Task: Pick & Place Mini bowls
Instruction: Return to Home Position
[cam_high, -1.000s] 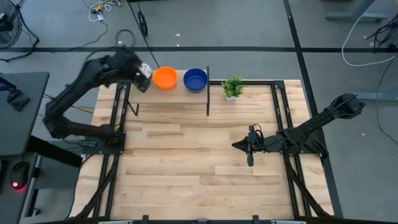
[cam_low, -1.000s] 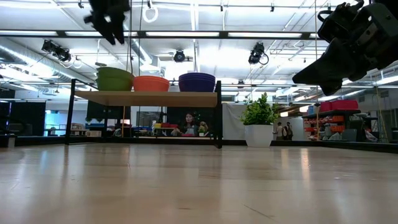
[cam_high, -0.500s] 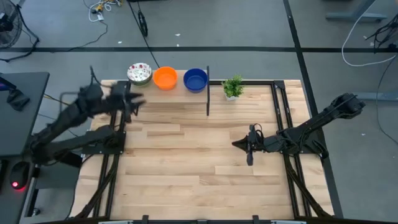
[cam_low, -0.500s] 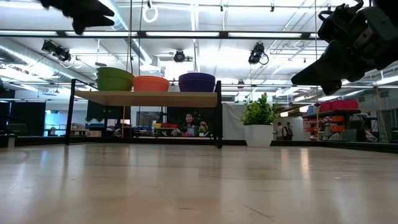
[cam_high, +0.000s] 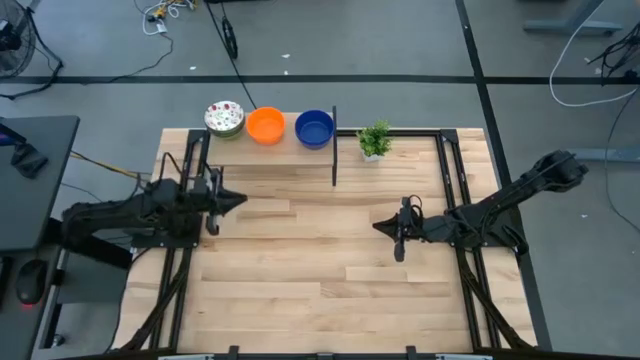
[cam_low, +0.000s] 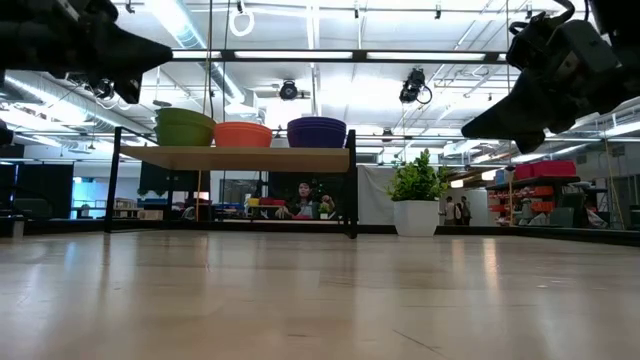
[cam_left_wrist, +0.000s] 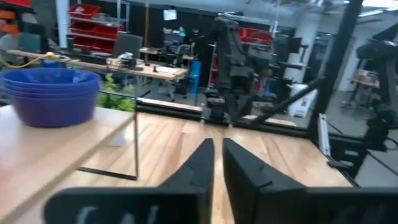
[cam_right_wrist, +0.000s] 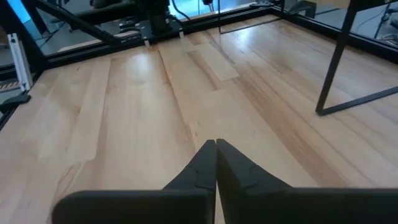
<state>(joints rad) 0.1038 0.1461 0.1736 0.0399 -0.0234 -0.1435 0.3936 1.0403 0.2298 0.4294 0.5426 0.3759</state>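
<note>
Three stacks of mini bowls stood in a row on the shelf (cam_low: 235, 157) at the far edge of the desk (cam_high: 320, 290).
- White bowls (cam_high: 224, 118): speckled flower pattern inside, seen from above. They sat at the shelf's left end, and from the side this stack looked green.
- Orange bowls (cam_high: 266, 126): plain, in the middle, just beside the white ones.
- Blue bowls (cam_high: 314, 128): plain, at the right end near the shelf's upright. The left wrist view showed their nested rims one above the other.
- A small potted plant (cam_high: 375, 140) stood on the desk just past the shelf's right end.

Left tool (cam_high: 240, 199): high over the left side of the desk, in front of the shelf and well apart from the bowls. It pointed across toward the right arm. Its fingers (cam_left_wrist: 204, 163) were drawn almost together, with only a thin slit between them and nothing held.

Right tool (cam_high: 378, 229): over the right-middle of the desk, pointing toward the left arm. Its fingers (cam_right_wrist: 205, 163) were pressed together and it was empty.

Against earlier frames: one second before, the left tool was up at the white stack. Half a second before, it was swinging back past the shelf's front-left corner. It had since come down and settled further from the shelf. The right arm and all three stacks were unchanged.
</note>
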